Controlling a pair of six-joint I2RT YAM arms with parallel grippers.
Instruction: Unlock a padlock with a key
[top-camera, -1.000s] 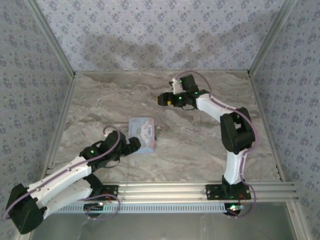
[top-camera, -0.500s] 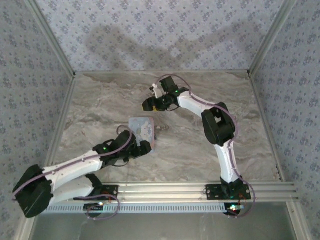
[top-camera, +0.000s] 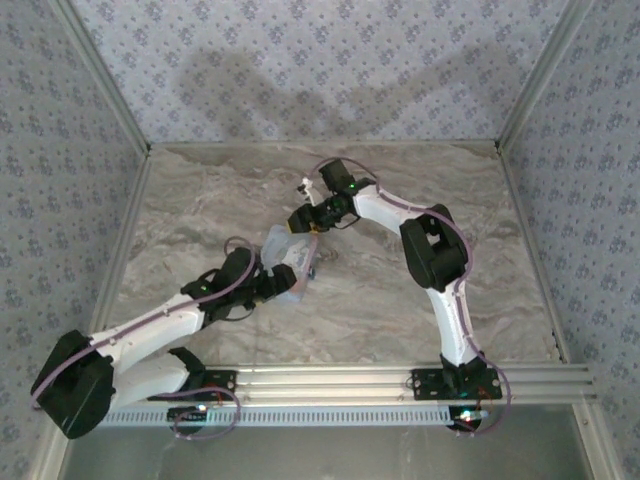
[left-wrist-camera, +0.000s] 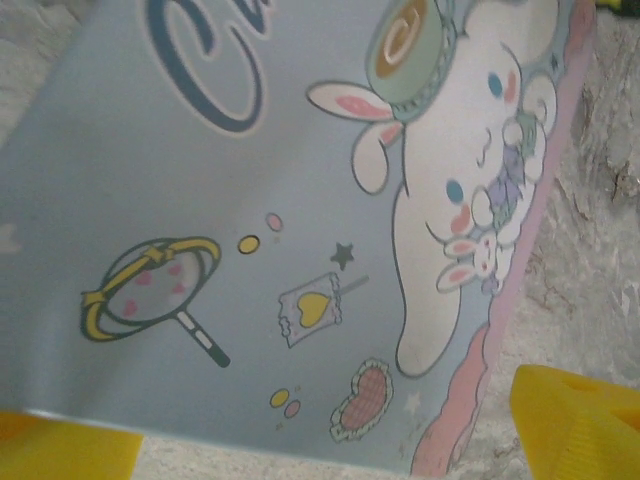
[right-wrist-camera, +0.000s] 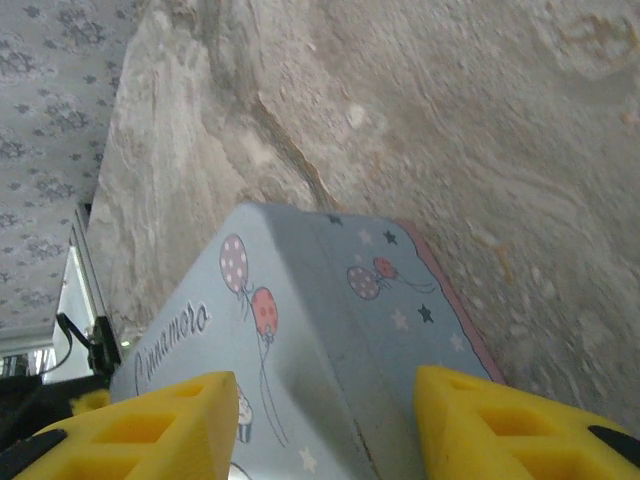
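The light-blue cartoon tin (top-camera: 284, 256) lies mid-table, turned askew. A tiny dark speck at its right edge, seemingly the padlock (top-camera: 312, 268), is too small to make out. The key is out of view. My left gripper (top-camera: 276, 284) is at the tin's near end. In the left wrist view it (left-wrist-camera: 320, 445) stands open, one yellow finger (left-wrist-camera: 580, 420) at each side of the tin lid (left-wrist-camera: 300, 180), with bare table beside the right one. My right gripper (top-camera: 305, 222) hovers at the tin's far end. Its jaws (right-wrist-camera: 325, 430) are open, partly narrowed, over the tin (right-wrist-camera: 330, 320).
The marble tabletop (top-camera: 420, 300) is walled in by patterned panels at the back and both sides. An aluminium rail (top-camera: 350, 385) runs along the near edge by the arm bases.
My right gripper came down and left to the tin's far end, and its jaws narrowed. The left gripper pushed forward to the tin's near end. The tin has turned.
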